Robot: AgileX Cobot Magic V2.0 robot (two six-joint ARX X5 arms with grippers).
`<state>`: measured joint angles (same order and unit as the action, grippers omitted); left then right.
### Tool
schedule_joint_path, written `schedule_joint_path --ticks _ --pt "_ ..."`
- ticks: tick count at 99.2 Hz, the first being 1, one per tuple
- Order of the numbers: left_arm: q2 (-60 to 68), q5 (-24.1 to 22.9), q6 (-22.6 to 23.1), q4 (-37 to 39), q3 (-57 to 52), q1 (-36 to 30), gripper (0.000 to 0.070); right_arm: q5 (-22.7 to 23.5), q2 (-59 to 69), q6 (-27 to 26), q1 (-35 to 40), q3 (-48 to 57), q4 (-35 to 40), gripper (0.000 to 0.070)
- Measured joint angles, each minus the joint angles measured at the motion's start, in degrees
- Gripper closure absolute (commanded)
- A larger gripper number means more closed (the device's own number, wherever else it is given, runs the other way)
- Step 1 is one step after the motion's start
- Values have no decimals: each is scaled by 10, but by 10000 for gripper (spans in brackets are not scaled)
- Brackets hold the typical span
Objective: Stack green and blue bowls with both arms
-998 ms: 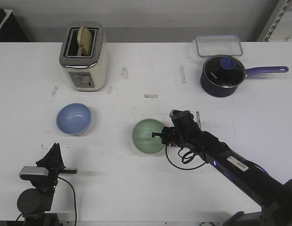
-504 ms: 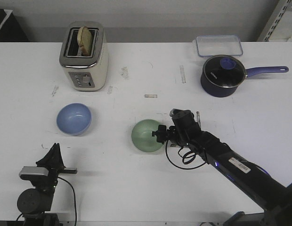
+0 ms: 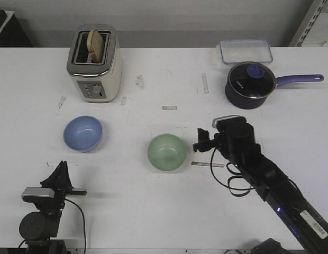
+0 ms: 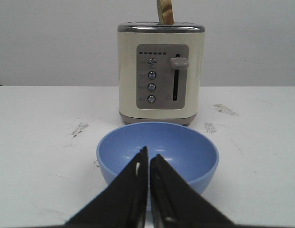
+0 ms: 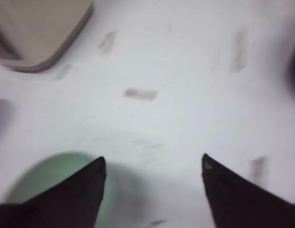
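**Both bowls on the table, neither held**

At my left, my left gripper (image 4: pixel 148 164) is pressed together before the periwinkle blue smooth bowl (image 3: pixel 83 133). Mid-table sits the mint green smooth bowl (image 3: pixel 167 152); just beside it, my right gripper (image 3: pixel 199 143) is spread, empty.

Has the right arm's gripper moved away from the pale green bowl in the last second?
Yes. The right gripper has pulled back toward the robot's right, off the pale green bowl, toward the side where the dark blue saucepan stands; its jaws are open.
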<state>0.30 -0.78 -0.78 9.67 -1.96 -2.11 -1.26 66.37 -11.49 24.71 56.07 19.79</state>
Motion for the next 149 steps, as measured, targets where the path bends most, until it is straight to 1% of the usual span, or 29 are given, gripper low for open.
schedule_joint_path --ticks 4,7,12,18,32,39,45,58,68,75,85,100,121,132,149 --pt "0 0 0 0 0 0 699 0 -8 38 -16 0 0 647" --pt "0 0 0 0 0 0 699 -1 -13 64 -28 0 0 696" --pt "0 0 0 0 0 0 699 0 -20 101 -47 0 0 696" --pt "0 0 0 0 0 0 699 8 -26 128 -68 -1 -3 696" --pt "0 0 0 0 0 0 699 69 -49 151 -123 -36 -49 696" --pt "0 0 0 0 0 0 699 97 -70 151 -147 -74 -94 696" --pt "0 0 0 0 0 0 699 110 -92 151 -159 -113 -141 696" --pt "0 0 0 0 0 0 699 117 -149 149 -179 -203 -227 696" --pt "0 0 0 0 0 0 699 115 -197 115 -202 -260 -256 696" --pt "0 0 0 0 0 0 699 113 -231 85 -217 -289 -259 696" --pt "0 0 0 0 0 0 699 103 -280 67 -231 -320 -261 696" --pt "0 0 0 0 0 0 699 78 -366 60 -243 -356 -251 696" --pt "0 0 0 0 0 0 699 16 -490 58 -244 -365 -200 696" --pt "0 0 0 0 0 0 699 14 -534 57 -244 -365 -187 696" --pt "0 0 0 0 0 0 699 19 -569 57 -244 -365 -175 696"
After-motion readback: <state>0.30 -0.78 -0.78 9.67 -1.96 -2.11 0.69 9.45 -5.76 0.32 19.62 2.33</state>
